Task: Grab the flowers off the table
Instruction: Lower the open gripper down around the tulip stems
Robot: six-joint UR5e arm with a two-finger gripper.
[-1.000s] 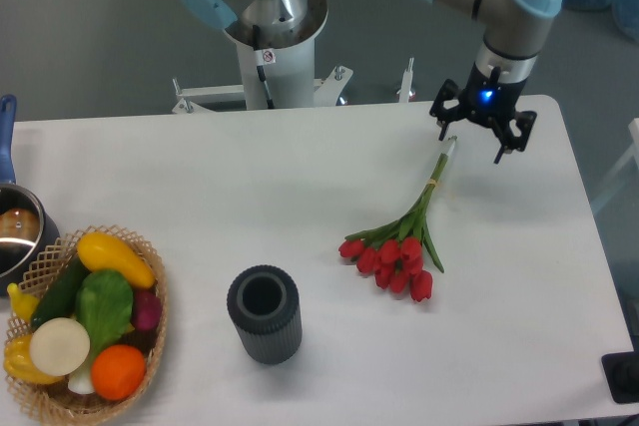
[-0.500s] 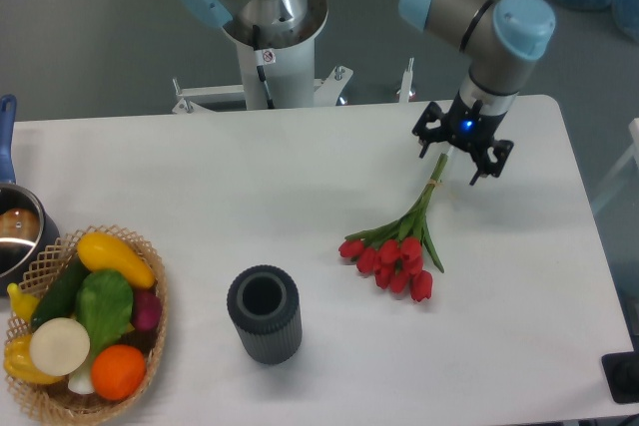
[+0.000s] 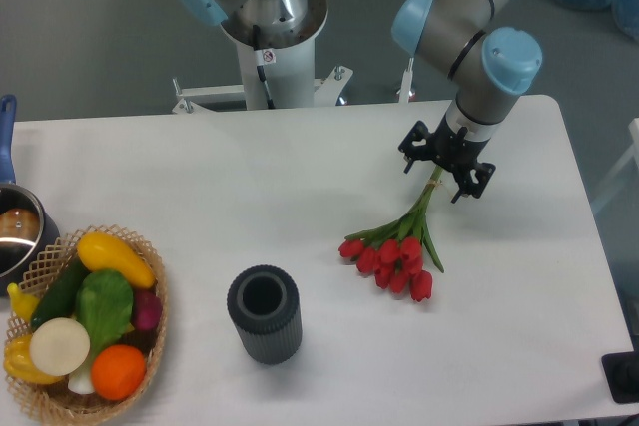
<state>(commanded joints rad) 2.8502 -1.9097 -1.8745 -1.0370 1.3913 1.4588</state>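
The flowers (image 3: 397, 249), a bunch of red tulips with thin green stems, lie on the white table (image 3: 250, 187) right of centre, heads toward the front and stems pointing up to the back right. My gripper (image 3: 435, 181) hovers over the upper part of the stems, its black fingers (image 3: 411, 163) spread to either side of them. It is open and holds nothing. The stem tips are hidden under the gripper.
A dark ribbed cylinder vase (image 3: 265, 313) stands upright left of the flowers. A wicker basket (image 3: 150, 341) of vegetables sits at the front left. A pot (image 3: 15, 231) is at the left edge. The arm's base (image 3: 272, 42) is behind the table.
The gripper has moved left and forward, from beyond the stem tips to directly over the upper stems, and has rotated. The flowers have not moved.
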